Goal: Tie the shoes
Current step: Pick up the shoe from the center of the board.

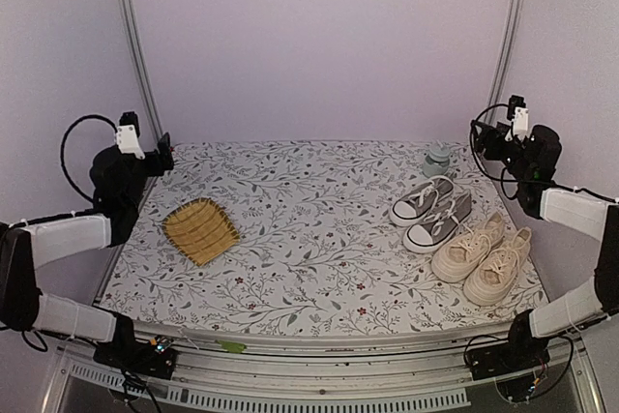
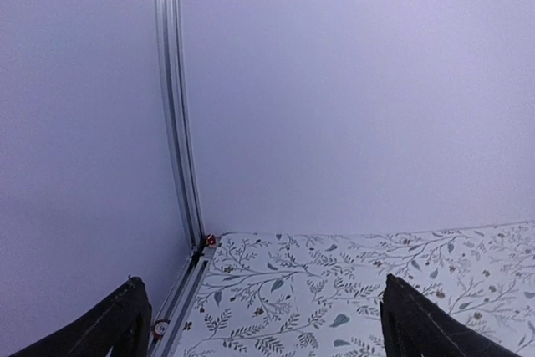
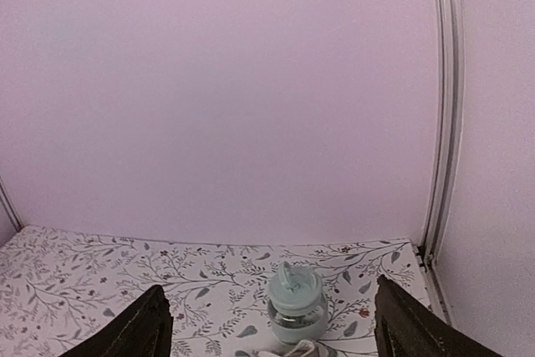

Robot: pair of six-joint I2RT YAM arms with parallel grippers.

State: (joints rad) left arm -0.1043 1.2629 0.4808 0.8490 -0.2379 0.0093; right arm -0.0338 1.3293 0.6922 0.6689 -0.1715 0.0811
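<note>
The shoes stand in a row at the right of the table. The small grey pair, one shoe [image 1: 423,200] beside the other [image 1: 438,220], has white laces and toe caps. Nearer the front edge is the larger cream pair [image 1: 467,248] [image 1: 498,265]. All the laces look loose. My right gripper [image 1: 481,137] [image 3: 267,283] hangs open above the back right corner, behind the grey pair; only a white sliver of a shoe [image 3: 292,350] shows at the bottom of its wrist view. My left gripper [image 1: 164,154] [image 2: 261,290] is open and empty over the back left corner, far from the shoes.
A yellow slatted bamboo tray [image 1: 200,230] lies on the left half of the floral tablecloth [image 1: 309,229]. A small pale-blue lidded jar [image 1: 438,159] [image 3: 294,303] stands behind the grey pair. Aluminium posts [image 2: 180,165] [image 3: 443,123] rise at both back corners.
</note>
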